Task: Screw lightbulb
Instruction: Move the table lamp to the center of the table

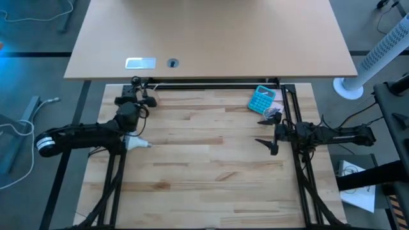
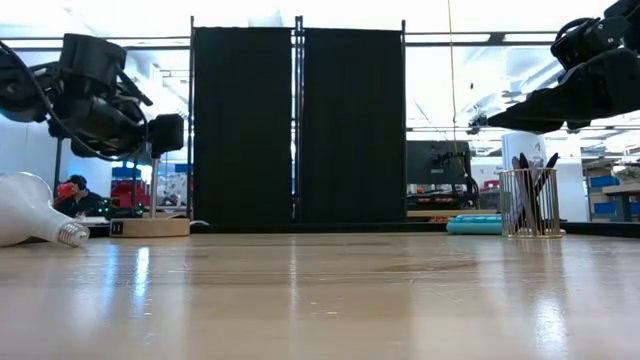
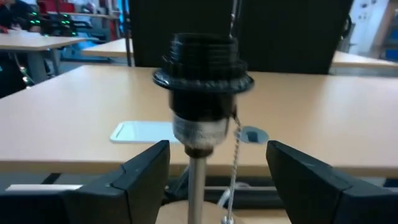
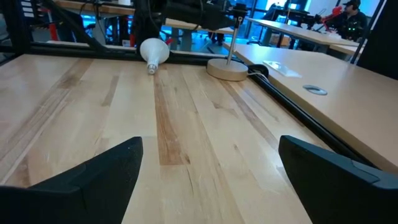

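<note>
The white lightbulb (image 1: pixel 135 144) lies on its side on the wooden table, its grey base pointing toward the right edge; it also shows in the low view (image 2: pixel 28 210) and the right wrist view (image 4: pixel 153 51). The lamp's black socket (image 3: pixel 205 81) stands on a thin rod over a round wooden base (image 2: pixel 150 227) at the far left. My left gripper (image 3: pixel 217 180) is open and empty, raised just short of the socket, fingers pointing toward the far edge. My right gripper (image 1: pixel 271 133) is open and empty above the table's right side, facing left.
A teal calculator (image 1: pixel 262 99) and a wire pen holder (image 1: pixel 273 115) stand at the far right. A dark frame rail (image 1: pixel 217 84) runs along the far edge, with a lighter desk (image 1: pixel 211 38) behind it. A bead chain (image 3: pixel 235 149) hangs from the socket. A person (image 2: pixel 75 195) sits far behind.
</note>
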